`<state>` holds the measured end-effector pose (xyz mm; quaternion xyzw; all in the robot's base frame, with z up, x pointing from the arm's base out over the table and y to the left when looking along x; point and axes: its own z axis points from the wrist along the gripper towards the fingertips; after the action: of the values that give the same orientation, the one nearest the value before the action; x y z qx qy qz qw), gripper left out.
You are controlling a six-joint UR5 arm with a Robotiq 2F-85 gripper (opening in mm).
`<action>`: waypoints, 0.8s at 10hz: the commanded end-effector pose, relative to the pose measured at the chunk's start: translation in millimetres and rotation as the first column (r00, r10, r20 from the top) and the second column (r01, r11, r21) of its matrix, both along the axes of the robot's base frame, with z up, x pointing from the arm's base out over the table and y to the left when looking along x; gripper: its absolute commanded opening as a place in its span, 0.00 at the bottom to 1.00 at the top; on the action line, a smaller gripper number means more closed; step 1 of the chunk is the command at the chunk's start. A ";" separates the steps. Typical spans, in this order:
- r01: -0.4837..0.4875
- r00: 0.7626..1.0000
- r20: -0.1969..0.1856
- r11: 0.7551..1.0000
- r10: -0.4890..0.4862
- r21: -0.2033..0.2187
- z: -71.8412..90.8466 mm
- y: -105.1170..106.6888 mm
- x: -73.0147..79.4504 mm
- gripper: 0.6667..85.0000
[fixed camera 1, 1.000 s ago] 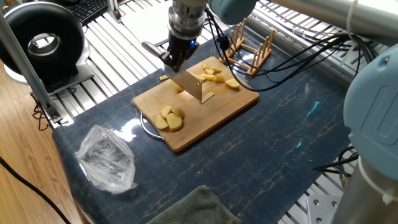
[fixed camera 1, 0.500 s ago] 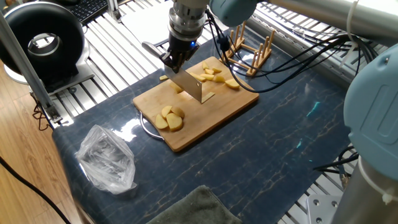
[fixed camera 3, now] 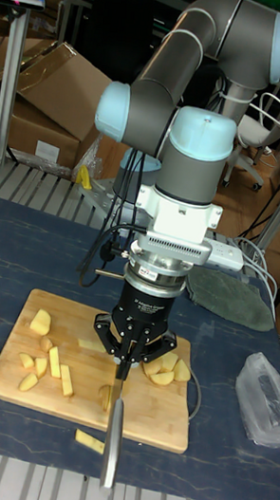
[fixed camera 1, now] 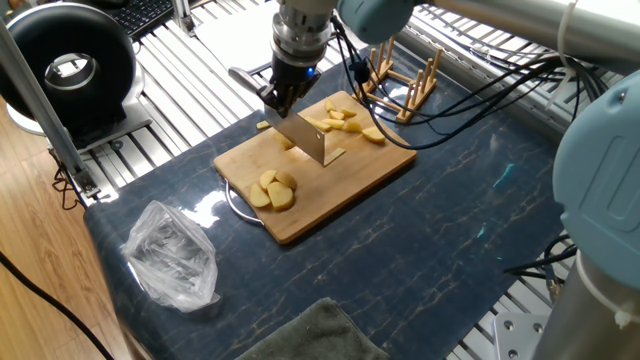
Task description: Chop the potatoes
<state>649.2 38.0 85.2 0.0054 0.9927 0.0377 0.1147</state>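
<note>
Nothing had moved since the two pictures from a moment before: the arm, the knife and every potato piece sat in the same spots, so the robot seemed to be pausing between cuts and no new chop had been made. The claw was clenched tight around the knife's silver-grey handle, with the flat shiny blade pointing down and out, its lower edge on or just above the bamboo board; the pictures could not settle which. In the tall fixed view the claw hung right over the board and the knife's handle reached past the board's near edge. The potatoes lay in two groups on the board: a pile of small cut bits at the far end near the wooden rack, and some bigger round slices stacked at the near end, well apart from the blade. One small piece sat just beside the blade, partly hidden by it. One stick had slipped off the board onto the dark mat. The round slices looked like they still needed cutting, so the job seemed only part done
</note>
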 end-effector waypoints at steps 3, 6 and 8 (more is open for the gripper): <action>0.007 1.000 0.021 1.000 -0.007 0.014 -5.6 2.1 4.3 0.00; 0.004 0.999 0.044 1.000 -0.005 0.009 -15.3 -1.0 6.5 0.00; 0.001 0.998 0.058 1.000 -0.001 0.001 -17.4 -3.0 6.6 0.00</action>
<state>653.8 36.7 70.9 0.0028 0.9904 0.0367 0.1335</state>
